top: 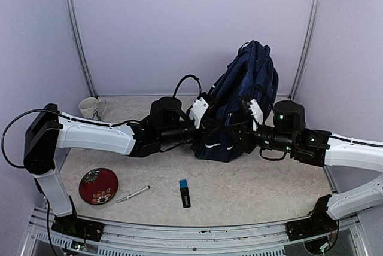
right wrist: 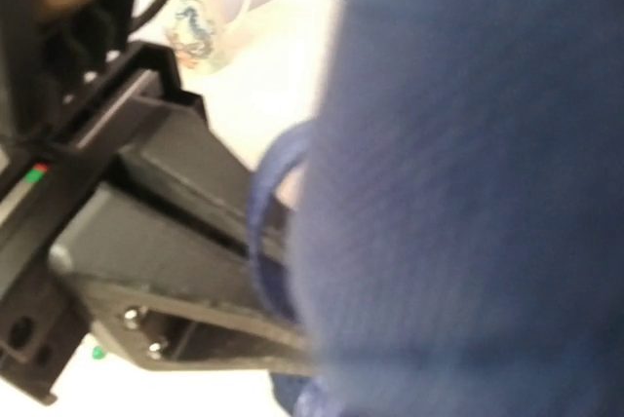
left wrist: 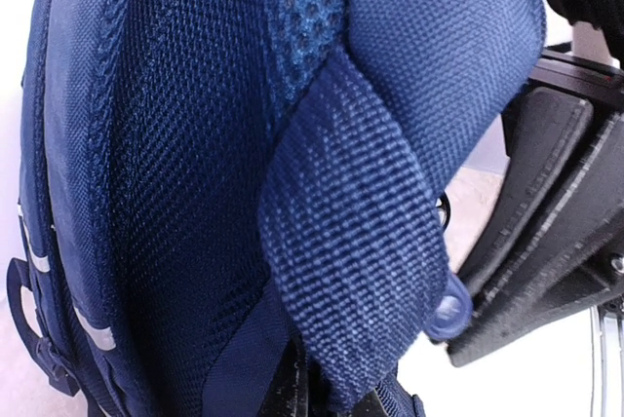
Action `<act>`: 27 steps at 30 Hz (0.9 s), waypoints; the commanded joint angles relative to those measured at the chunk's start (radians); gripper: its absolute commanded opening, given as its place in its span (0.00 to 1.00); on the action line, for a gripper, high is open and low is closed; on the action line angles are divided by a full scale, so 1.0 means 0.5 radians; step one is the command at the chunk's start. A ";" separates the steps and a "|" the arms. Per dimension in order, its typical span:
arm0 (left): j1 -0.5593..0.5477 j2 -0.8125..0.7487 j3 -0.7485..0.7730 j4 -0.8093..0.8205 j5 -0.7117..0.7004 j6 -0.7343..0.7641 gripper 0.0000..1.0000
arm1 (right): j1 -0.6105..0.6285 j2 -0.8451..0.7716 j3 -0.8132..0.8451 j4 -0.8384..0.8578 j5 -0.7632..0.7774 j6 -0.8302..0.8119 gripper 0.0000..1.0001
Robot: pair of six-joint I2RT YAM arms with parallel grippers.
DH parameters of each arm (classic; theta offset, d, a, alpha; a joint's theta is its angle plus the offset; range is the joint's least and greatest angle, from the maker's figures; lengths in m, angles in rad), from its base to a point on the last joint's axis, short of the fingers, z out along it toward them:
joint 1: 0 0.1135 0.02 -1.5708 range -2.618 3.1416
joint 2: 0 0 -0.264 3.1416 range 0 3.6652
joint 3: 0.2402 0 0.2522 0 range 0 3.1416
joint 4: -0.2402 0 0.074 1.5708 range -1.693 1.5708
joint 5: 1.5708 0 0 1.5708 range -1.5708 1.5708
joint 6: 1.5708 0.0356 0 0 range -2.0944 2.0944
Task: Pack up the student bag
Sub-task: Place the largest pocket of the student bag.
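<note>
Backpack [top: 245, 82] stands upright at the back middle of the tabletop [top: 251, 190], top leaning a bit right, bottom on the surface, navy with white patches. I've got both arms reaching in low from either side. Left claw [top: 200, 129] is pushed into the bag's left lower side. It reads as closed, and in the left wrist view a navy webbing strap [left wrist: 351, 242] folds over and runs down to where dark fingertips just peek out at the bottom edge, so I call it pinched on that strap. The rest of that view is close-up weave and mesh. A black block [left wrist: 546, 232] sits against the fabric at the right edge, can't tell whose it is. Right claw [top: 254, 131] is tight against the bag's right lower side, jaws closed. The right wrist view is mostly blurred blue cloth right up on the lens, own fingers hidden, so I can't tell if any fabric is actually caught. Black hardware with a green light shows at the left of that view, and the mug behind it. Moving outward: white mug [top: 90, 107] at the back left corner, well apart from the bag. Red patterned plate [top: 98, 185] lies front left, a pen [top: 133, 194] just beside it to the right, then a small black stick with a blue end [top: 185, 192] near the front middle. All three lie flat, apart from each other.
</note>
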 commanded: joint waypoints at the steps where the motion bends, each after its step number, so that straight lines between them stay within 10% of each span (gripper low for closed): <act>1: -0.091 -0.081 0.074 0.159 -0.042 -0.078 0.00 | -0.026 -0.107 -0.072 0.137 -0.132 0.133 0.05; 27: -0.203 -0.164 -0.078 0.149 -0.038 0.075 0.00 | -0.224 -0.364 -0.205 0.058 -0.431 0.216 0.18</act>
